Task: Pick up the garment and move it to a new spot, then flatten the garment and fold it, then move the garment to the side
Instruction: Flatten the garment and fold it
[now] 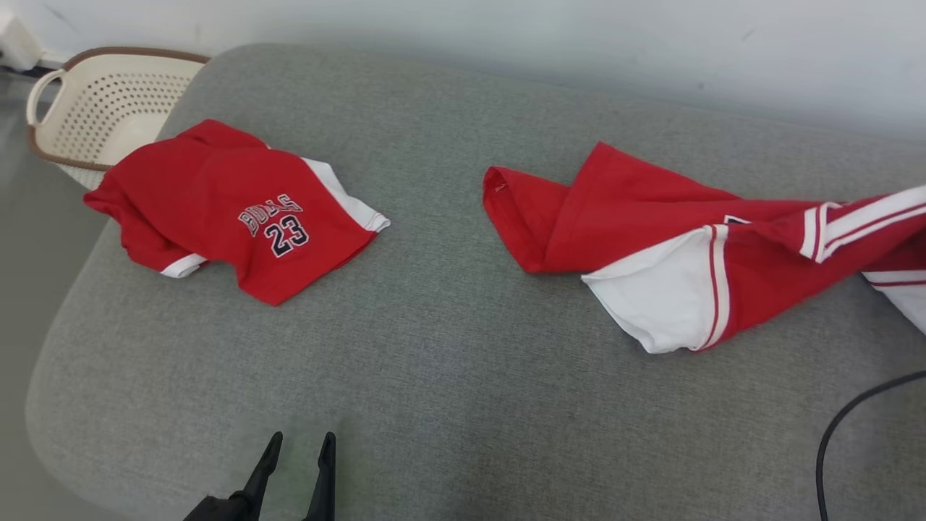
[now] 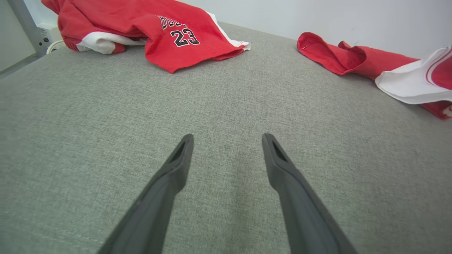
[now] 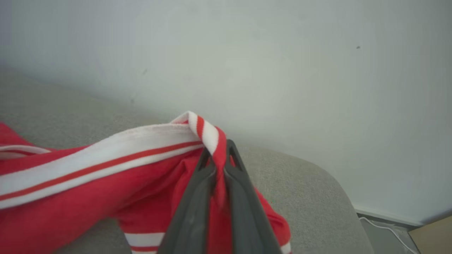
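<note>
I'm watching the red knit garment with white side panels and red-and-white striped trim (image 1: pixel 651 239) lying rumpled on the right part of the grey woven-fabric cushion (image 1: pixel 448 391). One folded red corner is pointing toward the middle, and the striped edge is running off the right margin of the head view. My right end effector (image 3: pixel 219 148) is gripping that striped edge. In the right wrist view its two dark fingers are pressing together, with a fold of the band pinched between them and peeking over the tips. The rest of the band is stretching away to that view's left.

My left end effector (image 1: pixel 302 438) is hanging near the cushion's front edge with its fingers spread and nothing between them, well apart from both pieces of clothing.

A second red garment printed "BULLS 23" with white trim (image 1: pixel 217 195) is sitting at the cushion's far left. A cream perforated plastic basket with a brown rim (image 1: pixel 101 108) is standing just beyond it. A black cable (image 1: pixel 819 470) is curving across the cushion's near right corner, and a pale wall (image 1: pixel 579 43) is backing the scene.
</note>
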You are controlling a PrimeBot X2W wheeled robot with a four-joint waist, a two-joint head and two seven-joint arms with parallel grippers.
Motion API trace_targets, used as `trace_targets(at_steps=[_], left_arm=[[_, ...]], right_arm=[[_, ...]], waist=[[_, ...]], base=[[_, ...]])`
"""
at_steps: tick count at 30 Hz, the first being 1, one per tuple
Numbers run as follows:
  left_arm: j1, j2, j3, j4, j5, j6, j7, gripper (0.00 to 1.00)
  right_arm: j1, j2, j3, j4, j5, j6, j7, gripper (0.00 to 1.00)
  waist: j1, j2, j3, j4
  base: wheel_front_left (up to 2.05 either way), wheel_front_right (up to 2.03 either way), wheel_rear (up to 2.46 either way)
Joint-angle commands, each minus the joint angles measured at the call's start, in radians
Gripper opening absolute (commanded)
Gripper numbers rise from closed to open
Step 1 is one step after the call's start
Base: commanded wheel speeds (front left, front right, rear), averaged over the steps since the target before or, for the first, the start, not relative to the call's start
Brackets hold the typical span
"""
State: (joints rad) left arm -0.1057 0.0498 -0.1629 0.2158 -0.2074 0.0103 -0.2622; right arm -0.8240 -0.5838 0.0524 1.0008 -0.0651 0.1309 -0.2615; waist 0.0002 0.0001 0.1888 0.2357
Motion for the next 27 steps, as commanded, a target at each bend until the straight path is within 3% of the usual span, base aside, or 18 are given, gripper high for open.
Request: trace_targets(at_steps=[1,2,8,13,18,27], left_arm=[[-0.001,0.001,0.001,0.002,0.003,0.001,-0.004,1.00],[0.002,0.000,0.000,0.003,0.003,0.003,-0.004,1.00],[0.028,0.001,0.002,0.016,0.006,0.006,-0.004,1.00],[0.043,0.000,0.012,0.025,0.009,0.004,-0.004,1.00],[0.056,0.001,0.025,0.030,0.018,-0.007,-0.004,1.00],[0.066,0.001,0.024,0.036,0.026,-0.020,-0.004,1.00]], right_arm=[[-0.009,0.005,-0.015,0.039,-0.022,0.000,0.024,0.35],[-0.019,0.012,-0.030,0.057,-0.026,0.000,0.029,1.00],[0.005,0.048,-0.079,0.123,-0.052,0.000,0.016,1.00],[0.074,0.120,-0.048,0.091,-0.036,0.000,-0.004,1.00],[0.227,0.220,0.048,-0.123,0.088,0.000,-0.003,1.00],[0.314,0.265,0.278,-0.318,0.223,0.000,-0.003,1.00]], waist=[[-0.0002,-0.0001,0.003,0.017],[-0.0002,-0.0001,0.001,0.018],[-0.0002,-0.0001,-0.024,0.001],[-0.0002,-0.0001,-0.059,-0.037],[-0.0002,-0.0001,-0.104,-0.078],[-0.0002,-0.0001,-0.119,-0.055]], base=[[0.00,0.00,0.00],[0.00,0.00,0.00],[0.00,0.00,0.00],[0.00,0.00,0.00],[0.00,0.00,0.00],[0.00,0.00,0.00]])
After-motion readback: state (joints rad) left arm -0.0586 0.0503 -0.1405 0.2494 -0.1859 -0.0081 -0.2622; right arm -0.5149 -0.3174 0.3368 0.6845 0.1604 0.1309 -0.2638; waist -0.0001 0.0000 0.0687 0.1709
